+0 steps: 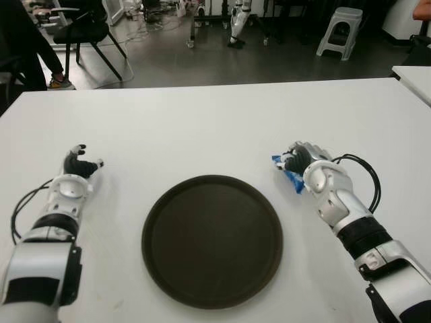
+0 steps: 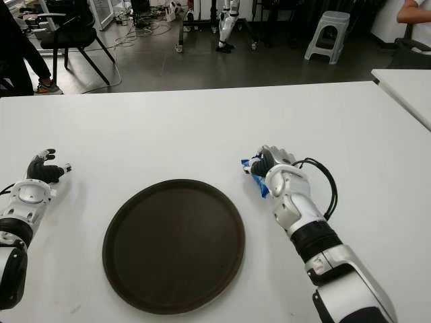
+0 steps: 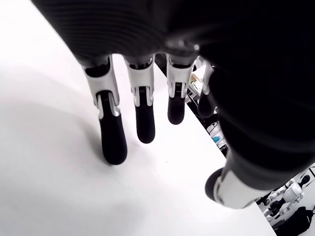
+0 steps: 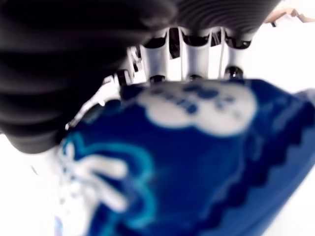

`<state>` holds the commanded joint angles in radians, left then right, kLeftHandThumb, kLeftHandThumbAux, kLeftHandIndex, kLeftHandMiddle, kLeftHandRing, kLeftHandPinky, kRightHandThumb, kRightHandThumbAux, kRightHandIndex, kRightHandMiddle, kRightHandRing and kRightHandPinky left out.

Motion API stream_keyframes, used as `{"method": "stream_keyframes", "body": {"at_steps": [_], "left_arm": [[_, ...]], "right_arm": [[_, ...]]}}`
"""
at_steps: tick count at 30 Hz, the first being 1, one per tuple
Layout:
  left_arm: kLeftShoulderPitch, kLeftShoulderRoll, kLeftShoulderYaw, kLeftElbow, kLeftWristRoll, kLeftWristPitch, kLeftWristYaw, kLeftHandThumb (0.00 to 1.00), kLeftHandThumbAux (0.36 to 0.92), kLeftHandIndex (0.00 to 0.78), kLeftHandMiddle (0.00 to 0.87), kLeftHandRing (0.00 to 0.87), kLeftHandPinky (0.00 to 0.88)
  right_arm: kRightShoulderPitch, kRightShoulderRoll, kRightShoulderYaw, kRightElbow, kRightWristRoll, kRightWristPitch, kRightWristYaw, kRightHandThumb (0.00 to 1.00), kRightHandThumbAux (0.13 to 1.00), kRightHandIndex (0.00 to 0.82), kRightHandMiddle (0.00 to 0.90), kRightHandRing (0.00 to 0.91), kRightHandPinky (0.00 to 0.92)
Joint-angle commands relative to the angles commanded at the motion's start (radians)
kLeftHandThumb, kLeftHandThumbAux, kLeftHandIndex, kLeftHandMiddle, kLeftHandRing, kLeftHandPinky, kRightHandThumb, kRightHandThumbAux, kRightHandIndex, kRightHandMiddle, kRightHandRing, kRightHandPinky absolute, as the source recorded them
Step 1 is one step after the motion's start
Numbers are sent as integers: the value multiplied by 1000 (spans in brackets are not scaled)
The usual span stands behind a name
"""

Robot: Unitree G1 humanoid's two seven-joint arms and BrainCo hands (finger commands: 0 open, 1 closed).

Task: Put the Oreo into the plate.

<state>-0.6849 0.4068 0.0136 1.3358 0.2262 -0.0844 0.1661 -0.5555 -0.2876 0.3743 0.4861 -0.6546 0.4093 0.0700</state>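
A blue Oreo packet (image 1: 288,175) lies on the white table (image 1: 202,128) to the right of the round dark plate (image 1: 212,239). My right hand (image 1: 301,159) covers the packet with its fingers curled over it; in the right wrist view the blue wrapper (image 4: 197,162) fills the space under the fingers (image 4: 192,54). The packet's ends stick out from under the hand (image 2: 254,173). Left of the plate, my left hand (image 1: 75,165) sits near the table's left side with its fingers (image 3: 110,132) loosely extended and nothing in them.
Beyond the table's far edge are a black chair (image 1: 84,30), a grey stool (image 1: 340,30) and a person's legs (image 1: 34,47) at the far left. A second white table (image 1: 414,77) begins at the right.
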Motion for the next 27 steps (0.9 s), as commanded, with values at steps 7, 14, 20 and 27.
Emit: {"method": "stream_keyframes", "body": {"at_steps": [7,14,20,27], "left_arm": [[1,1,-1,0,1,-5,0,261,765,57,133,175,202],[-1,1,-7,0,7,2,1,242,765,49,127,165,176],[-1,1,-2,0,0,1,-2,234,763,45,126,172,198],[-1,1,-1,0,0,0,-2,266,764,50,130,173,203]], "right_arm": [[1,3,-16,-29,6,-36,-45,705,721,440,786,791,787],[18,8,-48,-71,37,-86,-66,704,722,440,784,789,786],[41,15,-72,-128,59,-113,-82,704,722,439,785,788,784],[55,16,-81,-166,62,-118,-79,704,722,439,786,788,784]]}}
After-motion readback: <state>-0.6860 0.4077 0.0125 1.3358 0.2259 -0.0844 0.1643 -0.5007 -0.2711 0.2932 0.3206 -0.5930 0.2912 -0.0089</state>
